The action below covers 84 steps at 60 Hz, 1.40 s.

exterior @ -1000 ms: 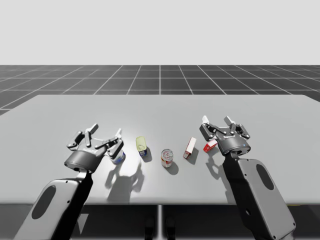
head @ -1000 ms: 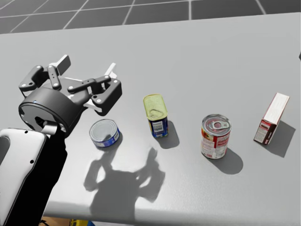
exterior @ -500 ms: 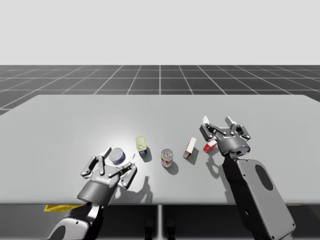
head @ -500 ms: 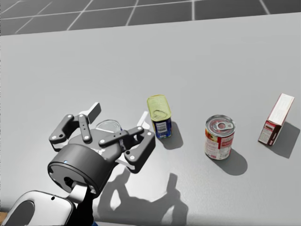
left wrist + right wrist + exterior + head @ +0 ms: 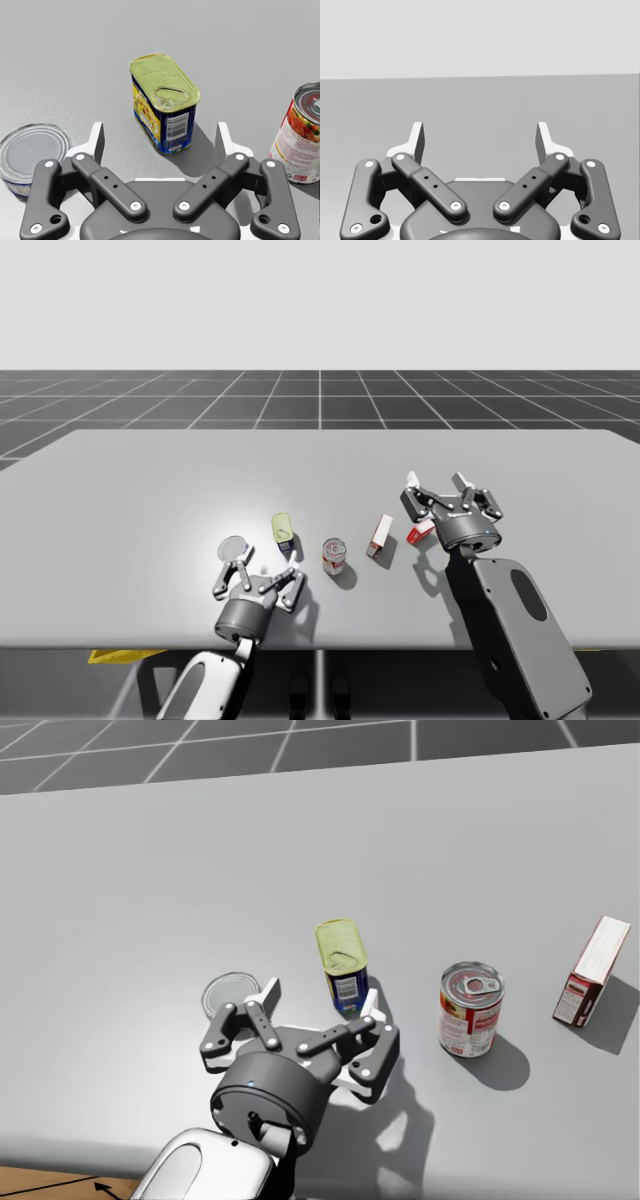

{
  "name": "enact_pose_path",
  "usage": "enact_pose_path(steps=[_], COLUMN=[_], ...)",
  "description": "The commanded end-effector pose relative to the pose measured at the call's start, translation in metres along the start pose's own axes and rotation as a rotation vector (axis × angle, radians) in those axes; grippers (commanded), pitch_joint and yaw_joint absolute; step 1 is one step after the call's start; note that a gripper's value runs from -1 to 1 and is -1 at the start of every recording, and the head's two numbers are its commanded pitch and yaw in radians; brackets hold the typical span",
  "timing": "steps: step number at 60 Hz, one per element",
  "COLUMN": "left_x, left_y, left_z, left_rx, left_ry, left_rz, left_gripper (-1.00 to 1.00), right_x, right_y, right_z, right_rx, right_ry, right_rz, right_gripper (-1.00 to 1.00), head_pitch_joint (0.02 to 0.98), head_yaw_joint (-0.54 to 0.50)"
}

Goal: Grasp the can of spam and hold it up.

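The spam can (image 5: pixel 283 533) is a blue rectangular can with a yellow-green top, standing upright near the table's front. In the head view the spam can (image 5: pixel 342 970) is just beyond my left gripper (image 5: pixel 318 997). My left gripper (image 5: pixel 160 137) is open, and the spam can (image 5: pixel 164 107) stands centred just ahead of its fingers without touching them. From above, my left gripper (image 5: pixel 268 565) hovers low by the front edge. My right gripper (image 5: pixel 436 483) is open and holds nothing, off to the right; ahead of my right gripper (image 5: pixel 480 135) lies bare table.
A short flat tin (image 5: pixel 230 994) sits left of the spam can, close to my left fingers (image 5: pixel 97 142). A red-labelled round can (image 5: pixel 470 1010) and a red-and-white box (image 5: pixel 590 970) stand to the right. A small red item (image 5: pixel 421 531) lies under my right hand. The grey table (image 5: pixel 150 480) has room behind.
My left arm has drawn back toward the front edge and swung right, from over the flat tin to just behind the spam can. My right arm has not moved.
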State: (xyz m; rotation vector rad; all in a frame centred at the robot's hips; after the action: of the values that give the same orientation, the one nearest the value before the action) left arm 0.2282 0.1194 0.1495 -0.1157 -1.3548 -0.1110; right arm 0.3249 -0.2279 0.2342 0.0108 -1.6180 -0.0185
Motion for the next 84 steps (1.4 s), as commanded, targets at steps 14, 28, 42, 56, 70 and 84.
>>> enact_pose_path(steps=[14, 28, 42, 56, 70, 84], left_x=[-0.006, -0.006, -0.006, -0.011, -0.015, -0.017], left_y=[-0.013, -0.018, -0.018, -0.019, -0.027, -0.028], left_z=[-0.038, -0.062, -0.073, -0.076, -0.065, -0.062], left_rx=[0.054, 0.11, 0.137, 0.153, 0.152, 0.147], left_ry=[0.092, 0.113, 0.118, 0.122, 0.12, 0.123], left_rz=[0.091, 0.096, 0.079, 0.052, 0.005, 0.0], left_gripper=[-1.0, -1.0, -1.0, 0.75, 1.0, 1.0], right_x=[0.001, 0.002, 0.004, 0.004, 0.005, 0.005], right_y=[-0.001, -0.002, -0.003, -0.003, -0.005, -0.006], right_z=[0.0, 0.0, 0.001, 0.001, 0.002, 0.001], right_rx=[-0.001, 0.004, 0.004, 0.003, -0.008, -0.012], right_ry=[-0.009, -0.026, -0.029, -0.028, -0.032, -0.032], right_rz=[0.002, 0.001, -0.005, -0.007, -0.003, -0.001], right_gripper=[-1.0, -1.0, -1.0, -1.0, -1.0, -1.0], head_pitch_joint=[0.815, 0.817, 0.817, 0.809, 0.79, 0.614], head_yaw_joint=[0.19, 0.18, 0.17, 0.17, 0.16, 0.17])
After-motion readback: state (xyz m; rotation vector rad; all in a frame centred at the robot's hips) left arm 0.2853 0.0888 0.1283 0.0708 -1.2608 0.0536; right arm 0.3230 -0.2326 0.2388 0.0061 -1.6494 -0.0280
